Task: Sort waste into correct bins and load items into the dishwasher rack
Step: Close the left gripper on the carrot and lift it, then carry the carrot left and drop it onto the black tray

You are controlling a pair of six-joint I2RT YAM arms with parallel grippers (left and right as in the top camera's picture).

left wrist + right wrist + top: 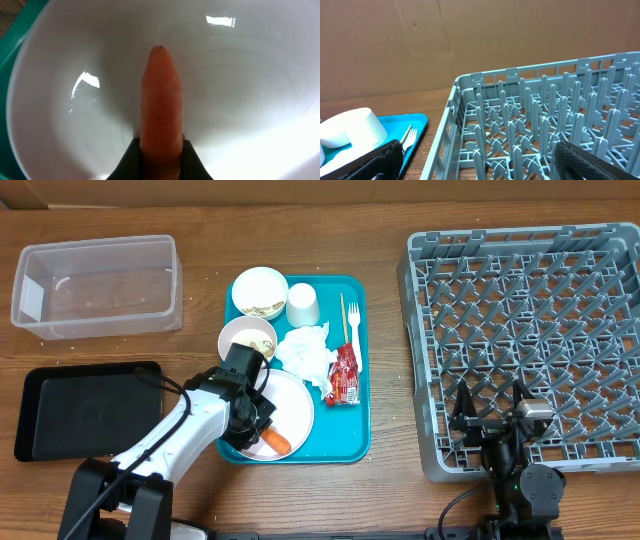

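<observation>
My left gripper [262,427] is shut on the orange carrot [277,442], over the white round plate [296,405] on the teal tray. In the left wrist view the carrot [160,100] sits between my black fingers [161,157] above the plate [240,90]. Two small bowls [259,291] [246,337], the white cup [303,303], crumpled napkin [305,350], red wrapper [344,374], fork [354,325] and chopsticks [342,315] lie on the teal tray. My right gripper [498,423] is open and empty over the grey rack [520,340]'s front left corner; its fingers [480,162] frame the rack [540,120].
The clear tub [97,286] stands at the far left. The black tray [85,410] lies in front of it, next to my left arm. The teal tray [352,435] sits between the bins and the rack. The cup [350,129] and fork [409,137] show in the right wrist view.
</observation>
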